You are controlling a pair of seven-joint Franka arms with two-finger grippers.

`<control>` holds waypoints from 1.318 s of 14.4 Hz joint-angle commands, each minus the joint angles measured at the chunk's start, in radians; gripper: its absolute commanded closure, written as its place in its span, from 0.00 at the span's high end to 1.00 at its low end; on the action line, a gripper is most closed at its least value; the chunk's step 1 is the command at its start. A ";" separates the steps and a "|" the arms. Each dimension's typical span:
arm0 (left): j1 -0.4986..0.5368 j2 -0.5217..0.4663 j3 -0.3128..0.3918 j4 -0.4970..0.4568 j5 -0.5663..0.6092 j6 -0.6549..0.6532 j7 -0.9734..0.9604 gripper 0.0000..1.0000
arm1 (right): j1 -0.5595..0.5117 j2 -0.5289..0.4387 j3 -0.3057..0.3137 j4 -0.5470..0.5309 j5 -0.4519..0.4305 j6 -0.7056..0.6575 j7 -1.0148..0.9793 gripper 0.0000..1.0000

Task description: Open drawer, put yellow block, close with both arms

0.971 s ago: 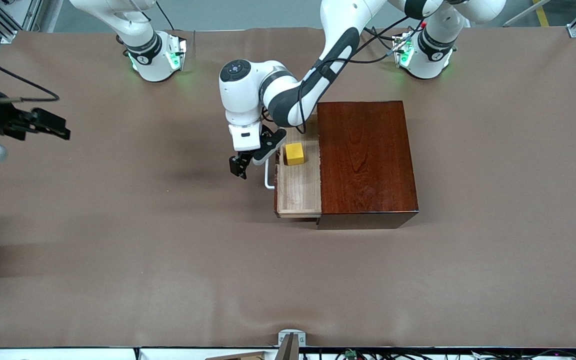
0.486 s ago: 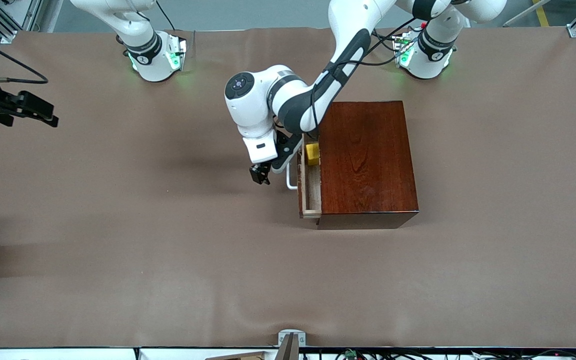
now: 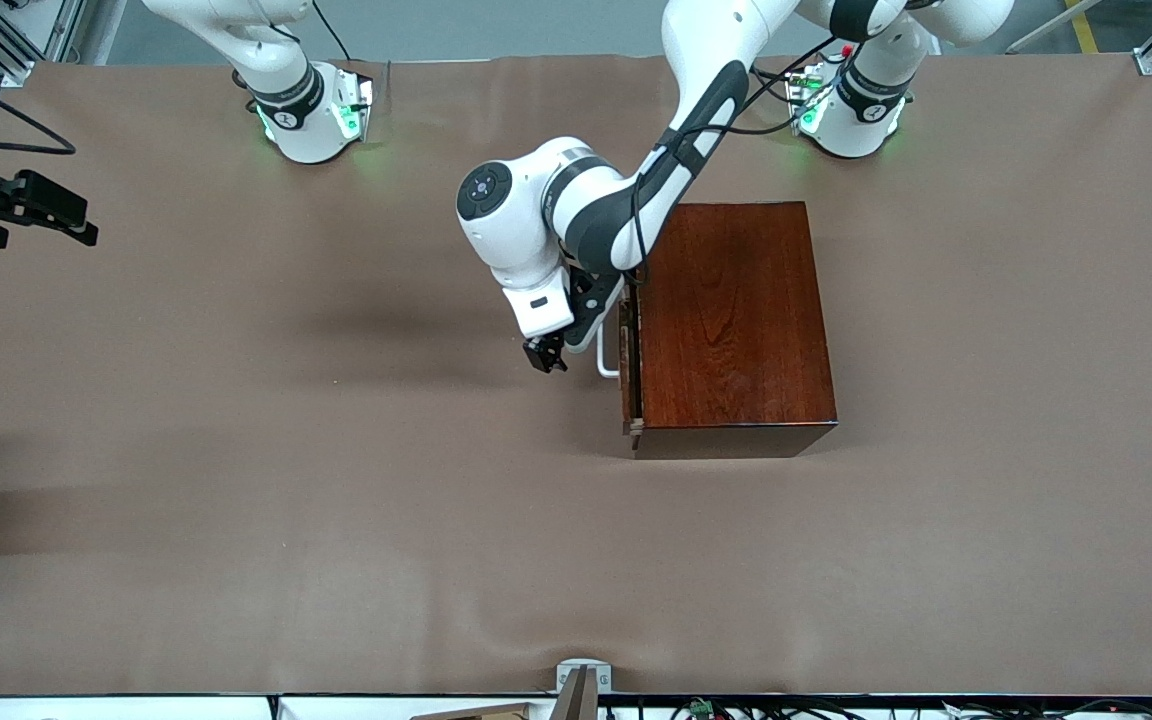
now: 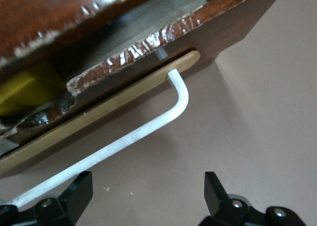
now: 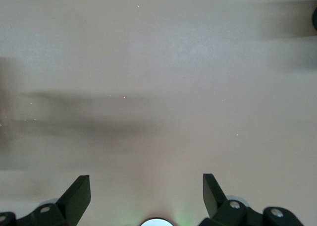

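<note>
Nearly shut, the drawer [image 3: 628, 365] partly hides the yellow block [image 4: 27, 89]. The spread left gripper [image 3: 544, 356], at the handle's [image 3: 604, 352] nine o'clock, might slip off, leaving a gap; the spread right gripper [image 3: 31, 205] waits.

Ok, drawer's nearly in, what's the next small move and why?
Probably nudge the left hand toward the box: the drawer shows a slight gap, the yellow block visible inside, the hand open beside the handle.
</note>
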 commanded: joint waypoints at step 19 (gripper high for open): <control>0.001 -0.148 0.027 -0.011 0.023 0.070 0.221 1.00 | 0.062 -0.020 0.018 0.015 -0.016 0.004 -0.011 1.00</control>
